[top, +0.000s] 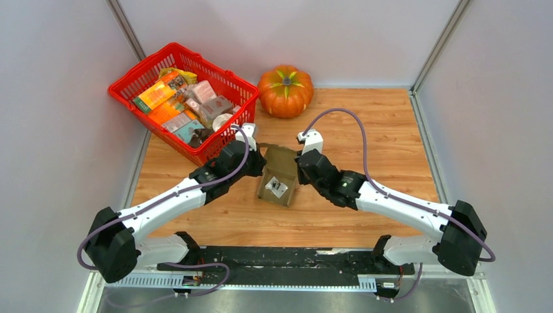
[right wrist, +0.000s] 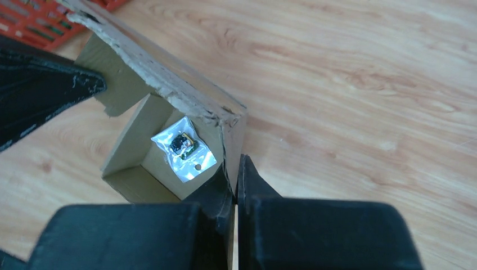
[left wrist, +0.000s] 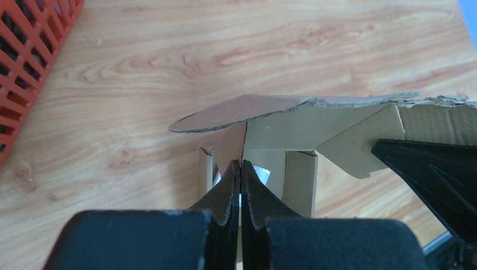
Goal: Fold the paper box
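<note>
1. The paper box is seen on the bench, open-topped, between the two arms and nearer than the pumpkin.
2. Its left wall is pinched by the left end effector, with the fingers pressed tight on the cardboard.
3. Its right wall is pinched likewise by the right end effector.
4. A small silver packet is spotted on the box floor.

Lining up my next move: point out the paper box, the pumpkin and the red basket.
paper box [top: 280,163], top view, upper flap.
pumpkin [top: 285,98], top view, orange body.
red basket [top: 215,142], top view, near side wall.
</note>
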Controlling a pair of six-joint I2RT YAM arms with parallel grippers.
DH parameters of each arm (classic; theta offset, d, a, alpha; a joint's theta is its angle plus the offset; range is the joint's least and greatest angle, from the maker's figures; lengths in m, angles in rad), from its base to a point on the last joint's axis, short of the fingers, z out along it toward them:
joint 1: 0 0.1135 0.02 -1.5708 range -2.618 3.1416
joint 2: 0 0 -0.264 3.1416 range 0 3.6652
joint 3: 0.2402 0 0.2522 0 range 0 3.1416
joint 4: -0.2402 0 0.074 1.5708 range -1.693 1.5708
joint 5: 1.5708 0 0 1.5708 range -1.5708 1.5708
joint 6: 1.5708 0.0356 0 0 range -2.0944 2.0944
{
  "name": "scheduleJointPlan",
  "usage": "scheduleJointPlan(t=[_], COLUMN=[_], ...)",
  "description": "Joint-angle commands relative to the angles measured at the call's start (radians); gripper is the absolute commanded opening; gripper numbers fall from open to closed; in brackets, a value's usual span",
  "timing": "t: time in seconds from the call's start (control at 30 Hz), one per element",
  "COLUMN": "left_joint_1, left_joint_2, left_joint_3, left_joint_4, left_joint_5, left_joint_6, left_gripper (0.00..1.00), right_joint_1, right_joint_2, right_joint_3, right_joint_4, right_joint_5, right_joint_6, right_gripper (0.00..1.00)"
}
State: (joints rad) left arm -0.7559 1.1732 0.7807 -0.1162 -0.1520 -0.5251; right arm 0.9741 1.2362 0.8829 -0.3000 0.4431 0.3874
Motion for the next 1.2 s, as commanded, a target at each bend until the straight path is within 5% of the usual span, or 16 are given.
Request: scheduleJointPlan(t=[0.0, 0.33, 0.83, 1.17], left_joint_1=[-0.003, -0.003, -0.017, -0.056], left_joint_2=[0.011, 0.134, 0.169, 0.192], left_joint_3=[0.006, 0.029, -0.017, -0.050], left_joint_4=[0.196, 0.266, 0.345, 0.360], left_joint_5=[-0.063, -0.050, -0.006, -0.012], left_joint_6=[-0.024, -0.041, -0.115, -0.113], left_gripper=[0.00, 0.00, 0.01, 0.01], right_joint_1=[0.006, -0.018, -0.017, 0.021], right_joint_2=[0.043, 0.143, 0.161, 0.158], right_joint_3=[0.090, 0.087, 0.045, -0.044], right_joint_4=[0.030, 0.150, 0.091, 0.156], right_joint_5=[0.160, 0.298, 0.313, 0.391], right_joint_6=[-0.008, -0.081, 0.192, 0.205], right_gripper=[0.01, 0.07, 0.11, 0.13])
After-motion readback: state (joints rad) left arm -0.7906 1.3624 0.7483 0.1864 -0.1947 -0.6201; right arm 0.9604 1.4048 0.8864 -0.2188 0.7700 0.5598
